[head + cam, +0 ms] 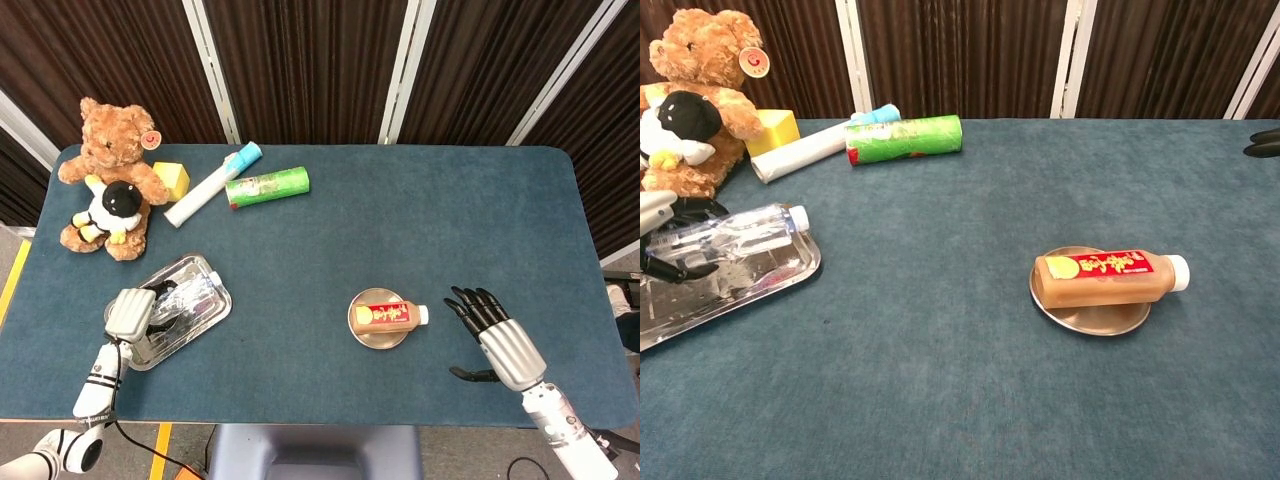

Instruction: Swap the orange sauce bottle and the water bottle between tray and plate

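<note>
The clear water bottle (186,299) (736,228) lies low over the metal tray (216,308) (750,292) at the front left, cap pointing right. My left hand (128,311) (662,238) grips its base end, dark fingers wrapped around it. I cannot tell whether the bottle touches the tray. The orange sauce bottle (384,316) (1106,277) lies on its side on the small round plate (378,341) (1095,321), white cap to the right. My right hand (496,342) hovers to the right of the plate, fingers spread, holding nothing. Only its fingertips (1264,143) show in the chest view.
At the back left sit a brown teddy bear (110,150) with a black-and-white plush (115,205), a yellow block (172,180), a white roll (208,186) and a green can (267,186) lying on its side. Blue cloth covers the table.
</note>
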